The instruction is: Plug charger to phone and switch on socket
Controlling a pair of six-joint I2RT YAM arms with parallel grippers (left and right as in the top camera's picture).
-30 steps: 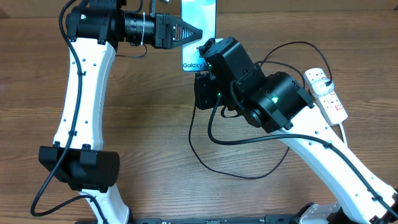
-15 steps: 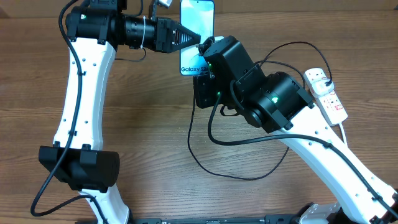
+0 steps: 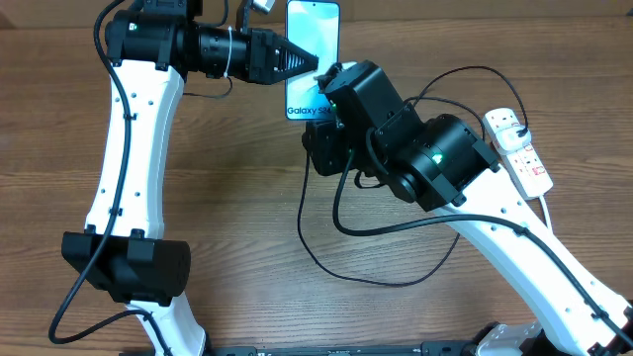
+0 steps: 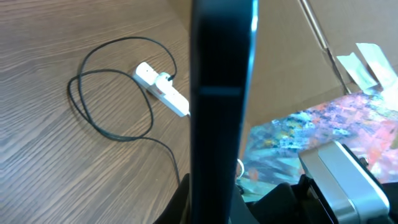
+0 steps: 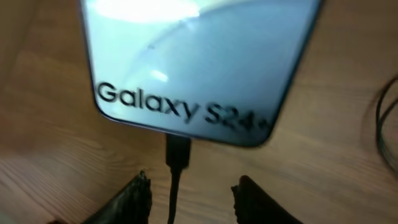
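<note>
Left gripper point(image 3: 305, 61) is clamping the phone point(image 3: 315, 35) by its edge, far side. Right gripper point(image 5: 194, 198) is hanging open either side of the charger point(image 5: 178, 152), whose tip is sitting in the port. Risk: the phone tilting or the cable tugging as the arm is backing off, popping it out. Socket point(image 3: 520, 148) is sitting far right, well apart.

table point(image 3: 237, 198) open centre-left — charger point(image 3: 300, 225) loops obstruct right
</note>
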